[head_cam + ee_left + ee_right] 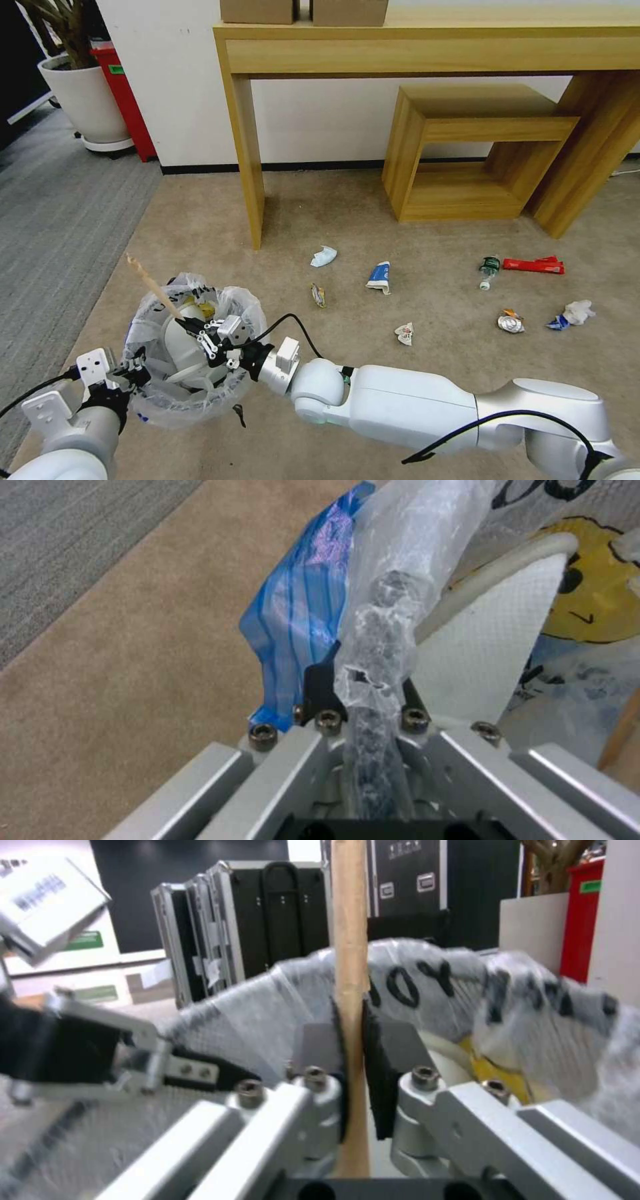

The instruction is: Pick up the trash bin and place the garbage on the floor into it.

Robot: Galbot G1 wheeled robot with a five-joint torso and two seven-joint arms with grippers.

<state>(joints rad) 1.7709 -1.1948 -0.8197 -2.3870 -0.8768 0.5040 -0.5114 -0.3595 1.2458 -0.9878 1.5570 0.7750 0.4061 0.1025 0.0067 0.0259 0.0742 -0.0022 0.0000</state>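
Two grips: my left gripper (137, 375) pinches the trash bin (193, 353) rim at nine o'clock; my right gripper (193, 328) clamps the light, stiff wooden stick (153, 287) low.

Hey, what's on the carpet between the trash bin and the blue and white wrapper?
In the head view, one small crushed yellowish scrap lies on the beige carpet between the trash bin and the blue-white wrapper; the rest is bare.
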